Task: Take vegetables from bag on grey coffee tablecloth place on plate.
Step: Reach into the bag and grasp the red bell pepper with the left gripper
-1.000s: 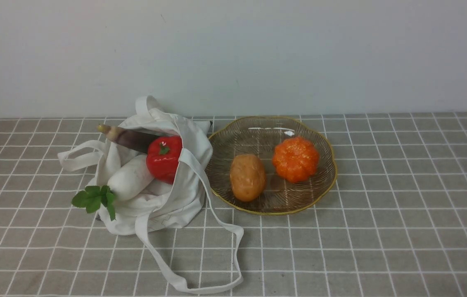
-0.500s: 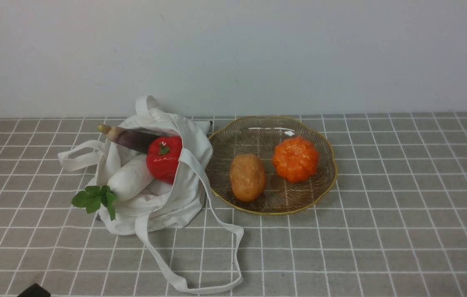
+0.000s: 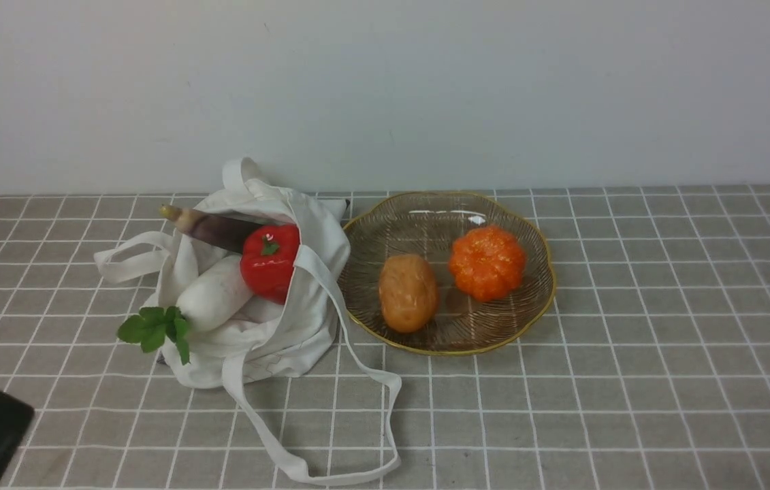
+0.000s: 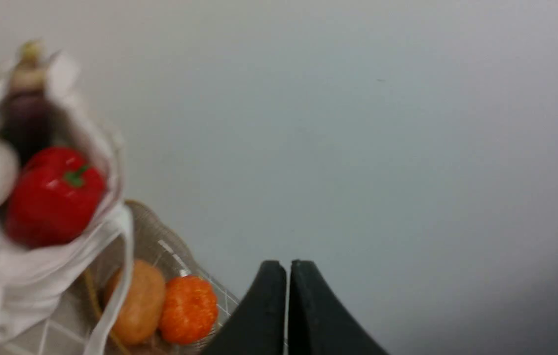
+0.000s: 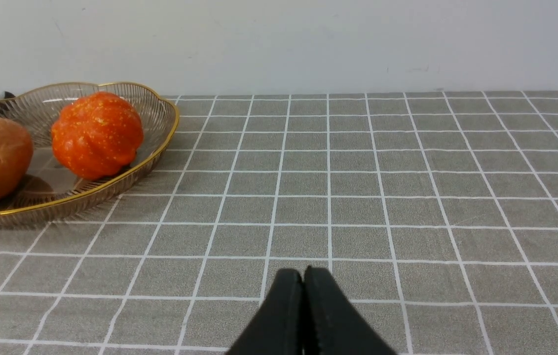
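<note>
Left tool (image 4: 287, 266) at near left, jaws pressed together, empty. Right tool (image 5: 303, 271) likewise closed, empty. Farther: bag (image 3: 289, 327) on grey coffee tablecloth (image 3: 630, 340) holds pepper (image 3: 270, 262), radish (image 3: 214, 292), purple shoot (image 3: 211, 228). Plate (image 3: 425, 348) beside bag carries potato (image 3: 408, 292), pumpkin (image 3: 487, 262). Three vegetables left to move.

No readable text anywhere here. No labels, brands or numbers come through in any of the views. The only thing close is a faint greyish mark low on the front of the bag (image 3: 269, 344) in the front view, and it's too faint and small to read. Can't even tell if it's lettering or just a printed outline.
</note>
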Available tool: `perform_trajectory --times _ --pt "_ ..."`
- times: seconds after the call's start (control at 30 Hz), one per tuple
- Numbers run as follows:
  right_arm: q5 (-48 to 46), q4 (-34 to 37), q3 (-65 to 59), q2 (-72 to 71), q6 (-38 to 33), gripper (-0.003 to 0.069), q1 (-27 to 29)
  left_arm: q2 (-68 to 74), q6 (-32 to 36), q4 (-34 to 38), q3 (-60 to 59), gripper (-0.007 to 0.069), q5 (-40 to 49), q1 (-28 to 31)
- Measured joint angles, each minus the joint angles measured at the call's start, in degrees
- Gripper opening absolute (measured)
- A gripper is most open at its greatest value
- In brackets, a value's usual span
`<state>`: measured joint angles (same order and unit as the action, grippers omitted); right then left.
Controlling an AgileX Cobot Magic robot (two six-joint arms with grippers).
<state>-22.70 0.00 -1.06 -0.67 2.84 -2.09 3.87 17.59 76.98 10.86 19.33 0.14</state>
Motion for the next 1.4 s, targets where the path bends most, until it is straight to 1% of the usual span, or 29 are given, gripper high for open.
perform_trajectory --times 0.07,0.1,0.17,0.23,0.3,0.37,0.47,0.5,0.53,0.6,0.73,0.83,0.93,0.97,1.0,1.07,1.1,1.17,1.33,1.37,1.4 --pt "0.0 0.0 0.0 0.0 0.0 -0.0015 0.0 6.3 3.7 -2.3 6.2 -0.0005 4.4 0.0" --pt "0.0 0.0 0.0 0.0 0.0 -0.0015 0.0 7.1 3.9 -2.8 6.9 -0.0005 4.4 0.0" --pt "0.0 0.0 0.0 0.0 0.0 -0.0015 0.0 19.4 5.7 -10.6 16.7 -0.0005 14.3 0.0" --pt "0.0 0.0 0.0 0.0 0.0 -0.0015 0.0 28.8 5.9 -17.8 22.3 -0.0005 21.9 0.0" --pt "0.0 0.0 0.0 0.0 0.0 -0.0015 0.0 38.3 5.9 -24.8 28.4 -0.0005 27.9 0.0" --pt "0.0 0.0 0.0 0.0 0.0 -0.0015 0.0 49.3 6.0 -34.9 35.6 -0.0005 34.1 0.0" --pt "0.0 0.0 0.0 0.0 0.0 -0.0015 0.0 61.3 5.5 -44.5 44.2 -0.0005 37.7 0.0" --pt "0.0 0.0 0.0 0.0 0.0 -0.0015 0.0 63.7 4.9 -46.1 46.6 -0.0005 38.2 0.0" --pt "0.0 0.0 0.0 0.0 0.0 -0.0015 0.0 64.3 4.7 -46.5 46.6 -0.0005 38.3 0.0" --pt "0.0 0.0 0.0 0.0 0.0 -0.0015 0.0 70.6 1.9 -50.4 51.7 -0.0005 39.2 -0.5" --pt "0.0 0.0 0.0 0.0 0.0 -0.0015 0.0 79.8 -2.0 -55.7 58.8 -0.0001 39.4 -4.5" --pt "0.0 0.0 0.0 0.0 0.0 -0.0015 0.0 86.0 -6.4 -60.5 63.9 0.0026 39.5 -8.3" --pt "0.0 0.0 0.0 0.0 0.0 -0.0015 0.0 92.7 -11.2 -66.6 69.4 0.0096 39.5 -11.8" --pt "0.0 0.0 0.0 0.0 0.0 -0.0015 0.0 93.1 -11.5 -67.0 70.1 0.0101 39.5 -12.0" --pt "0.0 0.0 0.0 0.0 0.0 -0.0015 0.0 96.5 -13.7 -69.6 72.6 0.0162 39.4 -13.3" --pt "0.0 0.0 0.0 0.0 0.0 -0.0015 0.0 98.3 -14.5 -70.8 74.2 0.0209 39.1 -13.9" --pt "0.0 0.0 0.0 0.0 0.0 -0.0015 0.0 100.9 -15.4 -72.3 75.9 0.0269 38.7 -14.3" --pt "0.0 0.0 0.0 0.0 0.0 -0.0015 0.0 103.3 -16.2 -73.3 77.2 0.0356 38.2 -14.6" --pt "0.0 0.0 0.0 0.0 0.0 -0.0015 0.0 107.0 -17.0 -73.3 78.4 0.0533 33.4 -14.6" --pt "0.0 0.0 0.0 0.0 0.0 -0.0015 0.0 107.2 -17.0 -73.2 78.4 0.0538 33.2 -14.6" --pt "0.0 0.0 0.0 0.0 0.0 -0.0015 0.0 108.4 -17.0 -73.1 78.5 0.0579 31.3 -14.6"
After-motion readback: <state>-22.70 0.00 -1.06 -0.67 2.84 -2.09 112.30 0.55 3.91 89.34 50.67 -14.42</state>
